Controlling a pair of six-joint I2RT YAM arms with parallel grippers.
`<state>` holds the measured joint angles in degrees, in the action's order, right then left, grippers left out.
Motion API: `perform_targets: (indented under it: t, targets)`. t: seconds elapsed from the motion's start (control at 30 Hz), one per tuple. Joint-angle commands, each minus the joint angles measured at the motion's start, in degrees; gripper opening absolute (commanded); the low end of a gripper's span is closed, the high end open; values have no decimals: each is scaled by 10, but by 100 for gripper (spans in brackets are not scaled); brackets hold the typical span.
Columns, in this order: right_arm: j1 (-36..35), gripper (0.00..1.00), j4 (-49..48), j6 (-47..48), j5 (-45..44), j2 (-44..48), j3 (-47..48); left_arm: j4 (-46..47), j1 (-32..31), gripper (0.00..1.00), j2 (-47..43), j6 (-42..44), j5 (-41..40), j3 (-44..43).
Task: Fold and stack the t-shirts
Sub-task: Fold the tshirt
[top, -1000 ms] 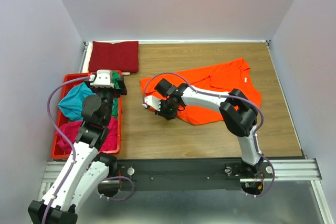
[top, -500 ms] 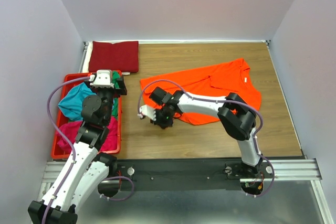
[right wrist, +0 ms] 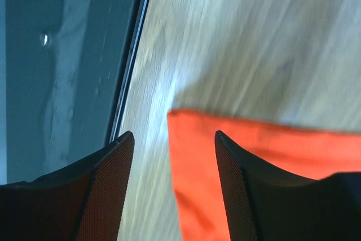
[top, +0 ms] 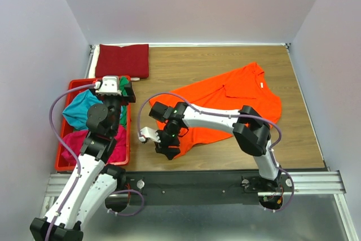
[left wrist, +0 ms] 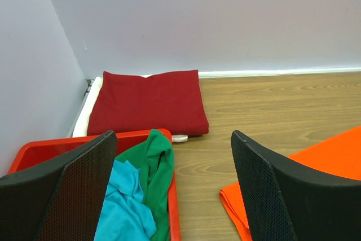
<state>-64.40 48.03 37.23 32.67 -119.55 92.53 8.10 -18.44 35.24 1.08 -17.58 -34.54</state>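
The bright orange t-shirt lies spread on the right half of the wooden table. My right gripper hangs low over its near-left corner. In the right wrist view that orange corner lies between my open fingers. A dark red t-shirt lies folded at the far left. Teal, green and magenta tees are bunched in the crate. My left gripper hovers open and empty over the crate's far end. The left wrist view shows the dark red, green and teal tees.
The red plastic crate stands at the table's left edge, and its rim shows in the left wrist view. A white pad sits under the dark red shirt. The table's near edge and metal rail run close beside the right gripper.
My right gripper has moved toward the near-left, and the orange shirt's near-left part has come with it, stretching toward the table's front edge. The left arm has not moved.
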Motion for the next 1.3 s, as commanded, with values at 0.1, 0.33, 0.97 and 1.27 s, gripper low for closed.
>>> perform_targets:
  t: [0.1, 0.33, 0.97, 1.27]
  targets:
    - [87, 67, 70, 57, -14, 94, -33, 27, 2, 90, -15, 15, 42, 14]
    - [339, 67, 12, 1, 5, 185, -87, 41, 2, 91, 87, -35, 203, -2]
    - [677, 56, -151, -132, 87, 201, -190, 1, -10, 70, 378, -211, 369, -83]
    - [706, 56, -152, -120, 121, 223, -216, -11, -52, 66, 430, -216, 325, -100]
